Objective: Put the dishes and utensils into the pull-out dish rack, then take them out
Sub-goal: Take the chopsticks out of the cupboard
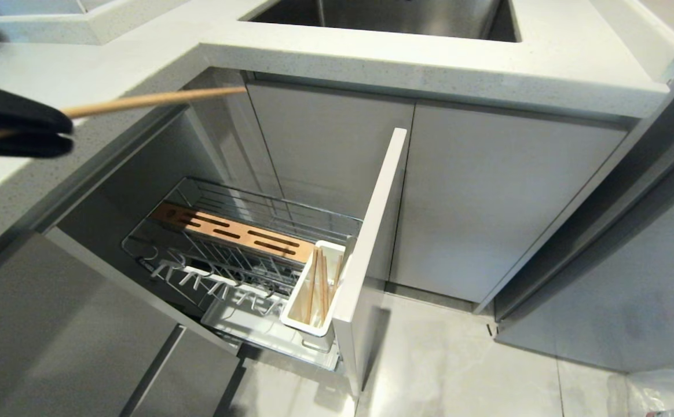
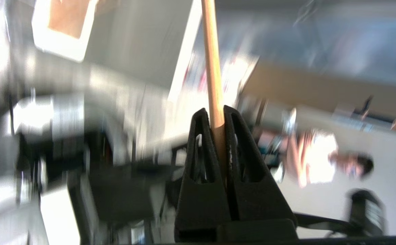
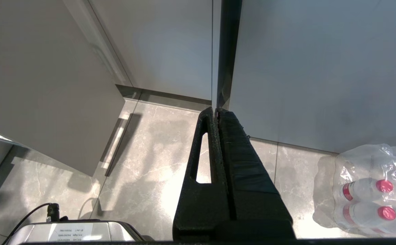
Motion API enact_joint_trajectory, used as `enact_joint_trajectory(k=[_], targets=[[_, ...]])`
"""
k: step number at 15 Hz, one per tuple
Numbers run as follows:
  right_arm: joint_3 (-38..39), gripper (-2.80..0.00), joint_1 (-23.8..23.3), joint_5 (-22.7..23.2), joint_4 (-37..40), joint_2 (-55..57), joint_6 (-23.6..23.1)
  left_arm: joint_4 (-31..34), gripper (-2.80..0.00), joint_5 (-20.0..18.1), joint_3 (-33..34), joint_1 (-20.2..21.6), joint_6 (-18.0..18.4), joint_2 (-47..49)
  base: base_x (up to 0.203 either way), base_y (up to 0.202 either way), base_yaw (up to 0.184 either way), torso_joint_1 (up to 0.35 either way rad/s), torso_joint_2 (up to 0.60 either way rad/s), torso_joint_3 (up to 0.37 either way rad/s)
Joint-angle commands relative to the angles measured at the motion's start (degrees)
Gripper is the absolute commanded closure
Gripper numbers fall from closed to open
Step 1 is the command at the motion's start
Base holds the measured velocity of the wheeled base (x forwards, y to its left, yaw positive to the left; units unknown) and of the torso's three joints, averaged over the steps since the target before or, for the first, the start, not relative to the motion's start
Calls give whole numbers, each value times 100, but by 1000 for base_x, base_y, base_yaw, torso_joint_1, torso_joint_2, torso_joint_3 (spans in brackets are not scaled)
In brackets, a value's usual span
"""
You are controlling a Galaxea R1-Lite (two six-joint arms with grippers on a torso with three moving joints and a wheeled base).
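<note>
My left gripper sits at the left edge of the head view, above the countertop, clenched on a single wooden chopstick. The stick runs nearly level from my fingers toward the cabinet front, its free end in the air above the open cabinet bay. In the left wrist view the same chopstick passes between my two black fingers, which press against it on both sides; the background there is too blurred to read.

The pull-out dish rack stands drawn out of the lower cabinet, its narrow pale front panel facing the floor area. Inside the chrome wire basket, the slotted wooden strip lies lengthwise along the middle. The white utensil caddy sits just behind the front panel, and light wooden sticks stand upright in it; I cannot tell how many. The white drip tray shows beneath the wires.

My right gripper hangs low beside the cabinet doors, above the tiled floor, fingers pressed together and holding nothing. A shrink-wrapped pack of bottles with red caps rests on the floor near it.
</note>
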Motion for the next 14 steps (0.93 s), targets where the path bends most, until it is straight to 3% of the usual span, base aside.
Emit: enact_joint_trajectory(k=[1, 5, 8, 10, 11, 14], targets=[[9, 0, 1, 0, -1, 0, 5, -254, 0, 264, 3, 109, 1, -584, 0, 0, 0, 0, 0, 0], [9, 0, 1, 0, -1, 0, -4, -819, 0, 1301, 19, 1188, 677, -878, 0, 0, 0, 0, 0, 0], [9, 0, 1, 0, -1, 0, 5, -1376, 0, 2829, 342, 2022, 1534, -790, 0, 0, 0, 0, 0, 0], [9, 0, 1, 0, -1, 0, 5, -1970, 0, 3971, 700, 2288, 2044, -568, 0, 0, 0, 0, 0, 0], [9, 0, 1, 0, -1, 0, 5, -2283, 0, 4350, 840, 2432, 2253, -387, 0, 0, 0, 0, 0, 0], [9, 0, 1, 0, -1, 0, 5, -2805, 0, 4534, 939, 3239, 2511, 156, 0, 0, 0, 0, 0, 0]])
